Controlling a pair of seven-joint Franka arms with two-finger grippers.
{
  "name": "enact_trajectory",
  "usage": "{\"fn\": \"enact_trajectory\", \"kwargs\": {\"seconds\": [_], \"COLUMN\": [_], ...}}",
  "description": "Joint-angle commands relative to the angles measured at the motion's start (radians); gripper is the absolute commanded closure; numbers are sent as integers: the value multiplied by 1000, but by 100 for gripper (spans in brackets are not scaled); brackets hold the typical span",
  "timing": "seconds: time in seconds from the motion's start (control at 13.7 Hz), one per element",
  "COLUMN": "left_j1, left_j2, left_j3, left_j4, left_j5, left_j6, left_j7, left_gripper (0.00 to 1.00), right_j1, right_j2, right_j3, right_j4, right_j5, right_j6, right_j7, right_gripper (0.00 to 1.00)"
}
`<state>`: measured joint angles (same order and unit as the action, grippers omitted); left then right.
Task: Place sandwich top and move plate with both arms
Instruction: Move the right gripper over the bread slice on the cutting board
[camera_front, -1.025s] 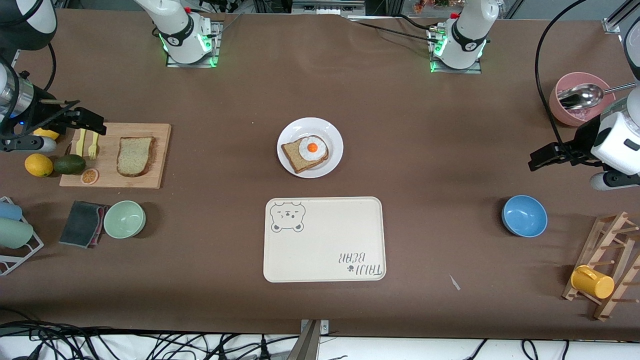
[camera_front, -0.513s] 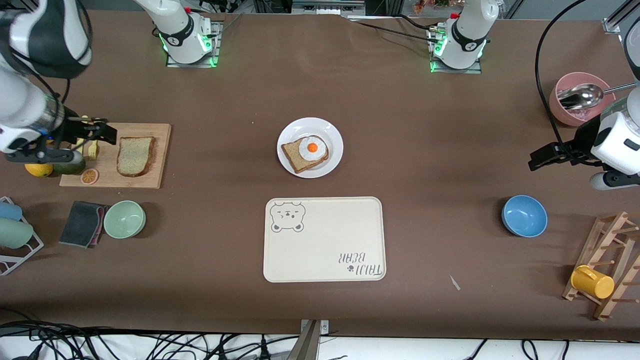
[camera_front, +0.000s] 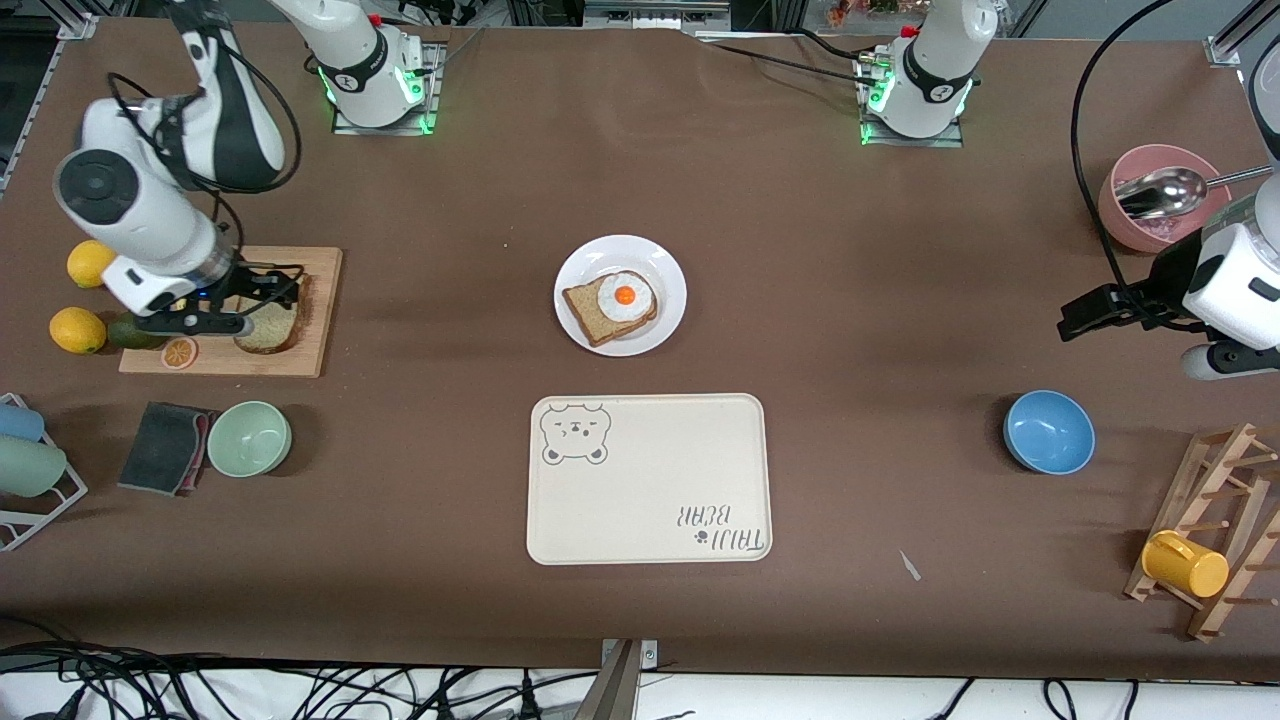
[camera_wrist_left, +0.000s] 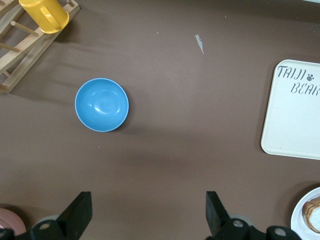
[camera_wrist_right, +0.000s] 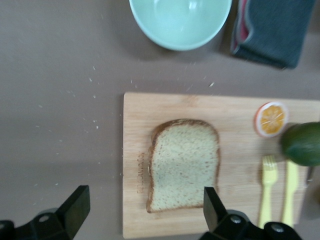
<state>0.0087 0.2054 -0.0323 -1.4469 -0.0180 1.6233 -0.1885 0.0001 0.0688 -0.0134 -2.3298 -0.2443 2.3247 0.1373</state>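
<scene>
The sandwich top (camera_front: 272, 330) (camera_wrist_right: 184, 165), a light speckled bread slice, lies flat on a wooden board (camera_front: 322, 300) (camera_wrist_right: 235, 112) toward the right arm's end of the table. My right gripper (camera_front: 272, 290) (camera_wrist_right: 145, 202) hangs open well above it, over the slice's edge, holding nothing. The white plate (camera_front: 668, 268) (camera_wrist_left: 300, 214) sits mid-table and carries a darker slice with a fried egg (camera_front: 622, 296). My left gripper (camera_front: 1080, 318) (camera_wrist_left: 147, 205) waits open and empty over bare table, above the blue bowl (camera_front: 1048, 432) (camera_wrist_left: 101, 105).
A cream bear tray (camera_front: 650, 480) (camera_wrist_left: 295, 115) lies nearer the camera than the plate. An orange slice (camera_wrist_right: 271, 119), avocado (camera_wrist_right: 302, 144) and yellow cutlery (camera_wrist_right: 269, 190) share the board. A green bowl (camera_front: 249, 438) (camera_wrist_right: 180, 20), cloth (camera_front: 165, 447), pink bowl (camera_front: 1150, 200) and mug rack (camera_front: 1200, 540) sit at the ends.
My right arm has swung in from the table's end over the board, bringing its open gripper above the bread slice. The left arm has not moved.
</scene>
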Motion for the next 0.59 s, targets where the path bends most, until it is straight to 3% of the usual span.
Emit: {"fn": "enact_trajectory", "kwargs": {"seconds": [0.0,0.07,0.51], "left_j1": [4,4,5], "left_j2": [-12,-12,-12], "left_j3": [0,0,0], "left_j4": [-3,-3,-3], "left_j5": [-23,-23,-23], "left_j6": [-14,-14,-14], "left_j7": [-5,-5,-3], "left_gripper": [0,0,0], "right_j1": [-15,-15,-8], "right_j2": [58,89,213], "right_j3": [0,-17,-66], "right_j4": [-43,-43,-31], "right_j5": [-35,-58,-127], "right_j6": [77,103,197], "right_j7": [33,31,57], "right_gripper": [6,15,25]}}
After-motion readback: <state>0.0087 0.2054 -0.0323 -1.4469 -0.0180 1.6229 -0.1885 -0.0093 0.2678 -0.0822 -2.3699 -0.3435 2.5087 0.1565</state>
